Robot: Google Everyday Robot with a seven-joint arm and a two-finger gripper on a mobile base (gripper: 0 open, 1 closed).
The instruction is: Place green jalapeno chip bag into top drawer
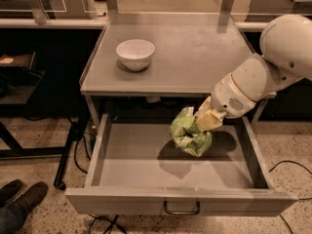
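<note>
Shoes (pixel 22 195), dark and worn by someone mostly out of sight, stand on the speckled floor off the front left corner of the drawer (pixel 126 204). The drawer is pulled fully open, a wide shallow grey tray with a curved dark handle (pixel 181 209) in the middle of its front panel. Behind and above its left half, a white bowl (pixel 135 53) sits upright on the table (pixel 204 52). Inside the drawer, right of centre and towards the back, hangs the bag (pixel 187 135). It is a crumpled lump of pale green foil, its creases catching the light, with whitish edges along the folds. Its shadow (pixel 178 161) falls on the drawer floor just below and to the left, so the bag looks lifted off the floor, though I can't say for sure. The gripper (pixel 203 123) is over the drawer's back right part, its yellowish fingers (pixel 210 120) pinched tight on the bag's upper right side. The white arm (pixel 273 67) slopes down to it from above the drawer's right wall.
</note>
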